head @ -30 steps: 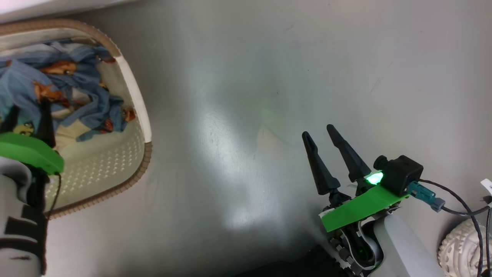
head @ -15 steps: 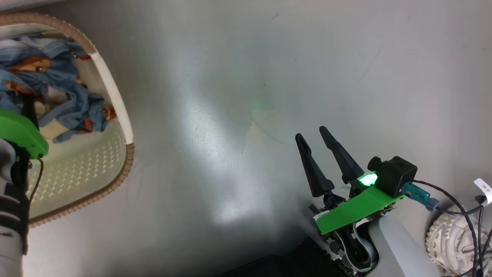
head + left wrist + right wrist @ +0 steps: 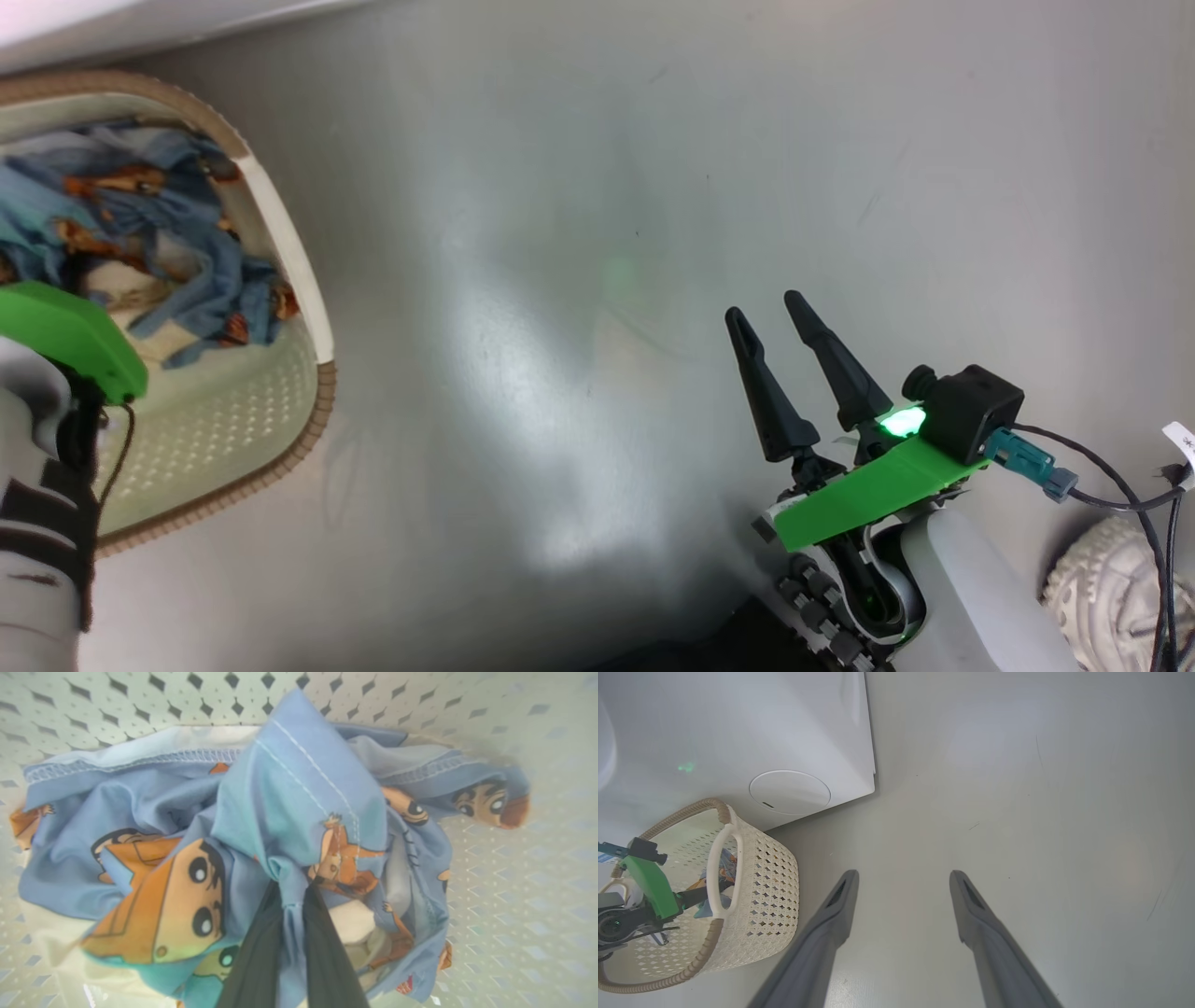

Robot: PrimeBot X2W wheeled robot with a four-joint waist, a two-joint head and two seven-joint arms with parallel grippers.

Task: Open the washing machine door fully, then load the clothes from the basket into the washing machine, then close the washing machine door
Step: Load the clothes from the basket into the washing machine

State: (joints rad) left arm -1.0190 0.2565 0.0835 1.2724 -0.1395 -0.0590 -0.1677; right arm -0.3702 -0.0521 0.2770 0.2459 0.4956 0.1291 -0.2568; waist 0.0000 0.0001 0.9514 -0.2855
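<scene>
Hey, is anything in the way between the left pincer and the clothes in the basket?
Nothing visible. The left pincer is down inside the basket, shut on a fold of the blue clothes. To come out, the clothes only have to rise over the basket's wall.

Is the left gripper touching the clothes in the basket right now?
Touching. The left wrist view shows the left gripper shut on a bunched fold of the light blue clothes, the fabric pinched between its two dark fingers.
</scene>
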